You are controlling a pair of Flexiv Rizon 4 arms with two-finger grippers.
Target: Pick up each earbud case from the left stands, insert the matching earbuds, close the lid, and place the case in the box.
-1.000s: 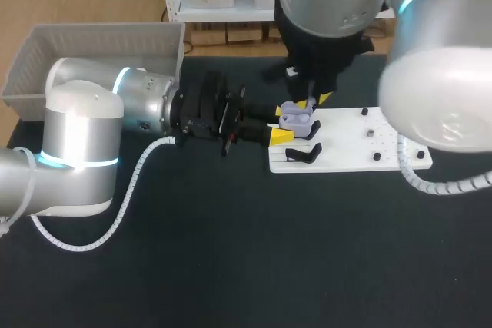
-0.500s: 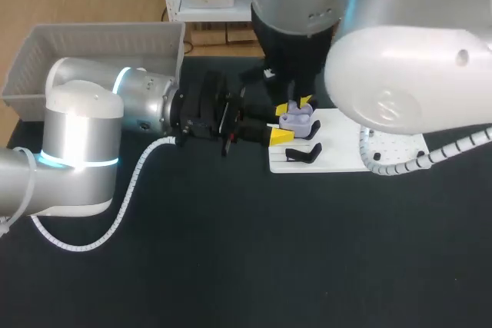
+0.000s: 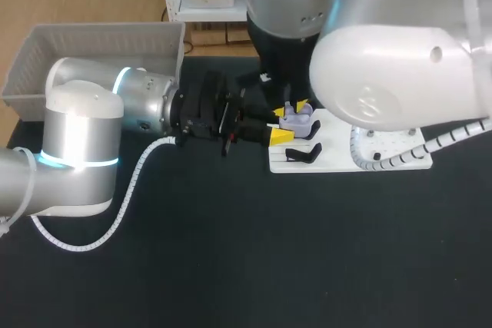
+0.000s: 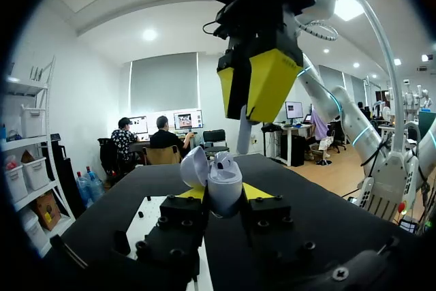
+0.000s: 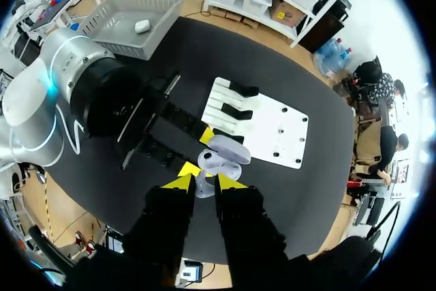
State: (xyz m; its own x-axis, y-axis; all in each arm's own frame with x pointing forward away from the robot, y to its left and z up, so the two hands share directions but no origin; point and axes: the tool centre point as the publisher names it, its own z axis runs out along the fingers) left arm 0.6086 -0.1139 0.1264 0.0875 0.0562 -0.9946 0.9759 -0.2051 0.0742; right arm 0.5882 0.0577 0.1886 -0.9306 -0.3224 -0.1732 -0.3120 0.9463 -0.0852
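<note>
Leftward the right fingers (image 4: 269, 80) were brought, closed on an earbud (image 4: 243, 134) just above the case (image 4: 219, 180), which was gripped, lid open, by the left fingers (image 4: 259, 192).

A white board (image 3: 332, 153) lies on the black table (image 3: 231, 266).

box (image 3: 92, 44) at the far left corner of the surface (image 3: 231, 266), second case (image 5: 142, 26) inside it | board (image 3: 384, 160) right of middle, stands (image 3: 304, 154) on its left end | earbud case (image 3: 296, 119) clamped in left claw (image 4: 223, 192) over the board's left edge | right claw (image 5: 199, 182) just above that case, earbud (image 4: 243, 134) pinched between its fingers
</note>
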